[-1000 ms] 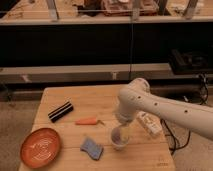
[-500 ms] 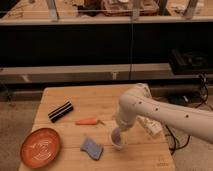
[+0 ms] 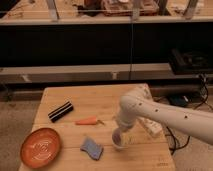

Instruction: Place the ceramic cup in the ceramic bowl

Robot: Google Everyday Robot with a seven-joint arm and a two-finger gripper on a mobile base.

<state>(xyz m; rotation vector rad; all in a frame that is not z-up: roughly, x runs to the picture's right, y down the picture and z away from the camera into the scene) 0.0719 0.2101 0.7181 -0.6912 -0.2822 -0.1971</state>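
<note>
Robot arm bends down over desk, gripper right at ceramic cup, front centre-right. Whether it has closed on cup cannot be told; wrist blocks view. Cup stands upright on desk, just right of blue cloth. Ceramic bowl sits empty at front-left corner, well apart from cup. Orange carrot and black striped case lie farther back. Likely step: securing cup from above, so it can lift clear for carry left to bowl.
</note>
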